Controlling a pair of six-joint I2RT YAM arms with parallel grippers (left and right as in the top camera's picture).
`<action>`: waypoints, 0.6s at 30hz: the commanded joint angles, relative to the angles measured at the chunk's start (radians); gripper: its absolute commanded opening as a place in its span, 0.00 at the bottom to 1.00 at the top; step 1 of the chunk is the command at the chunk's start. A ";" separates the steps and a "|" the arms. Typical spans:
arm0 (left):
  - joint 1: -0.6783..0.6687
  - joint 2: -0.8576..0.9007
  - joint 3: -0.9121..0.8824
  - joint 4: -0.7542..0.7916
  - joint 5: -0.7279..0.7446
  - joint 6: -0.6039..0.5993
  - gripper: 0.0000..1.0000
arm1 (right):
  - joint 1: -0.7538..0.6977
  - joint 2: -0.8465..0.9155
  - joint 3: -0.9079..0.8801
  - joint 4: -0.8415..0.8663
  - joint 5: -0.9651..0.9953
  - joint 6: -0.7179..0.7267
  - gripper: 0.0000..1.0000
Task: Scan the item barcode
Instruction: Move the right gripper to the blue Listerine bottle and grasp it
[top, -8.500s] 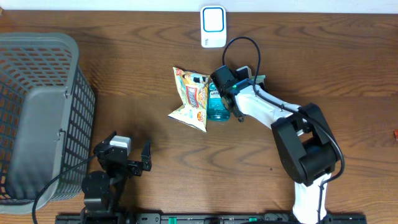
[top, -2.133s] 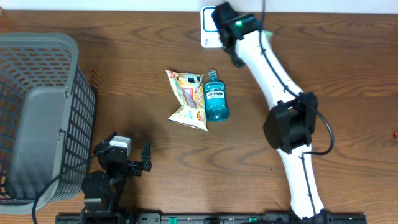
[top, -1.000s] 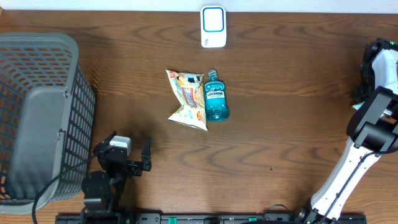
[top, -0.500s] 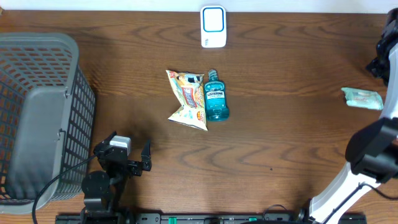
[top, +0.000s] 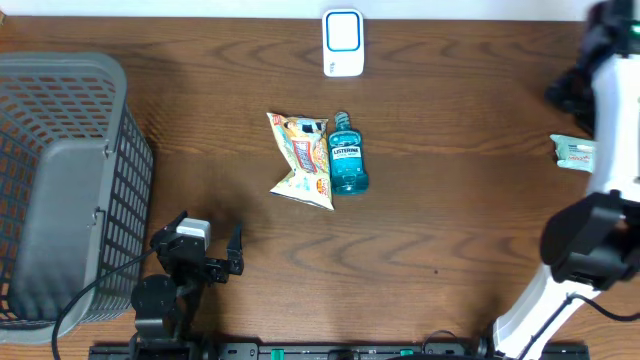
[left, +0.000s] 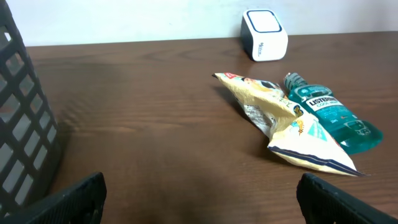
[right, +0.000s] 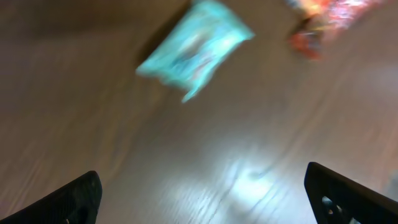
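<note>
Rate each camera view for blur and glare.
Right wrist: heavy motion blur, smearing the pale teal packet, with a white glare patch on the brown wooden table. Left wrist: sharp, the blue mouthwash bottle label legible. Overhead: crisp except for the motion-blurred right arm, evenly lit.

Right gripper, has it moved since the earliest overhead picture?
Yes. The right gripper has swung away from the mouthwash bottle to the far right of the view, well to the right of the white scanner.

Motion-blurred frame. A pale teal flat packet (right: 194, 51) lies on the brown wooden tabletop (right: 186, 155), with a blurred orange-red item (right: 314, 28) near it. The black fingers (right: 74, 202) are spread wide.
</note>
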 joint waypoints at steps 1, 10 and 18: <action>0.005 -0.005 -0.016 -0.020 0.005 0.014 0.98 | 0.147 0.007 0.002 0.028 -0.108 -0.104 0.99; 0.005 -0.005 -0.016 -0.020 0.005 0.014 0.98 | 0.492 0.043 -0.030 0.236 -0.320 -0.309 0.99; 0.005 -0.005 -0.016 -0.020 0.005 0.014 0.98 | 0.713 0.175 -0.146 0.366 -0.204 -0.315 0.99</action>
